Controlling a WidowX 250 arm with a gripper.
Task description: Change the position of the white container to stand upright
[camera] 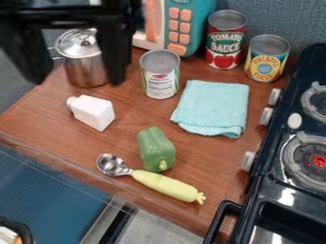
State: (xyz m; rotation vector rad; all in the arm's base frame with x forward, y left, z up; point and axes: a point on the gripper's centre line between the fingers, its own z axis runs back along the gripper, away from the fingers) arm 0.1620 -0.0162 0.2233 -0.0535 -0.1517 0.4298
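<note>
My black gripper (77, 64) hangs large at the upper left of the camera view, its two fingers spread wide apart and nothing held between them. It is open, high above the work surface and in front of the metal pot. The white container (94, 112) lies on its side on the brown wooden counter (38, 114), below the gripper in the view. Its narrow capped neck points to the upper left and its flat base to the lower right. Container and gripper are apart.
Behind the container stand a metal pot (86, 66) and a silver-topped can (159, 76). A green pepper (157, 147), a spoon with a pale green handle (166, 186) and a folded teal cloth (213, 107) lie to its right. The stove (286, 176) borders the right side.
</note>
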